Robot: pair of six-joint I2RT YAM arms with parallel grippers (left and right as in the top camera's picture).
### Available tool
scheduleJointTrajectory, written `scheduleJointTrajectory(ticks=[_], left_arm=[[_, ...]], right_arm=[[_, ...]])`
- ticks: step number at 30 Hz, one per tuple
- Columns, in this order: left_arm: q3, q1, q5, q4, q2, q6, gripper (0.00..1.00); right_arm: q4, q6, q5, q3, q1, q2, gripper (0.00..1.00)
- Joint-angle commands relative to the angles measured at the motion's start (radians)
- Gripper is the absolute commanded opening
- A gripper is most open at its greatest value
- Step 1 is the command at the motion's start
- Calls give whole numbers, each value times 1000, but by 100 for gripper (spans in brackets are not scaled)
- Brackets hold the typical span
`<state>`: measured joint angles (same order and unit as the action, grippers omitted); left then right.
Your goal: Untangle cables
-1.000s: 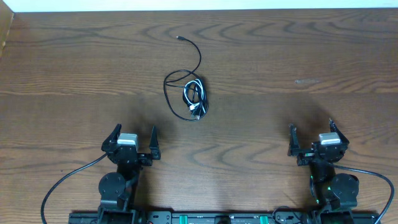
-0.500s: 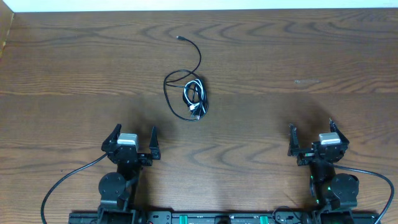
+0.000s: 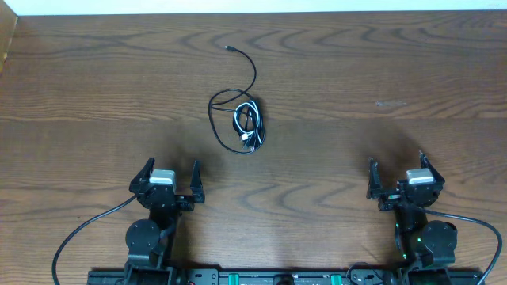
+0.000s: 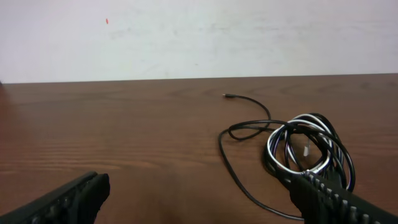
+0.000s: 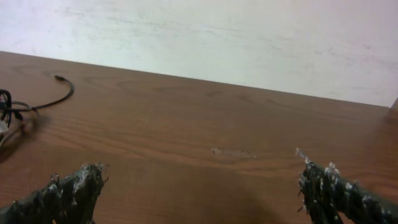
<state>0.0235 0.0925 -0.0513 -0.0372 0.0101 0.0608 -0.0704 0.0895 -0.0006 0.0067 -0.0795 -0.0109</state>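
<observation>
A tangle of cables (image 3: 246, 120) lies on the table, left of centre: a thin black cable in loops with one loose end and small plug (image 3: 230, 49) running to the back, and a short white cable bundled inside it. It shows in the left wrist view (image 4: 308, 149) ahead and right, and its edge shows at the far left of the right wrist view (image 5: 7, 106). My left gripper (image 3: 170, 172) is open and empty, near the front edge, short of the tangle. My right gripper (image 3: 396, 168) is open and empty at the front right, far from it.
The wooden table (image 3: 380, 63) reaches a white wall at the back (image 4: 199, 37). A faint pale scuff marks the wood at the right (image 3: 390, 104). Thick black arm wires trail at the front corners (image 3: 79, 233).
</observation>
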Motion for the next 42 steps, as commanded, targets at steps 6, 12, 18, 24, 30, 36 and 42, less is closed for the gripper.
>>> scheduleJointTrajectory(ticks=[6, 12, 18, 24, 30, 36, 42], left_arm=[[-19, -2, 3, -32, -5, 14, 98], [-19, -2, 3, -32, -5, 14, 98], [-19, -2, 3, -31, -5, 14, 98], [-19, -2, 3, 36, -5, 14, 98], [-19, -2, 3, 280, -5, 13, 98], [3, -2, 3, 341, -5, -56, 98], [78, -2, 11, 288, -3, -212, 98]], right_arm=[[-4, 13, -3, -2, 6, 5, 99], [-5, 13, -3, -1, 6, 5, 99], [-5, 13, -3, -2, 6, 5, 99], [-4, 13, -3, -2, 6, 5, 99], [-5, 13, -3, -2, 6, 5, 99], [-5, 13, -3, -2, 6, 5, 99], [-4, 13, -3, -2, 6, 5, 99]])
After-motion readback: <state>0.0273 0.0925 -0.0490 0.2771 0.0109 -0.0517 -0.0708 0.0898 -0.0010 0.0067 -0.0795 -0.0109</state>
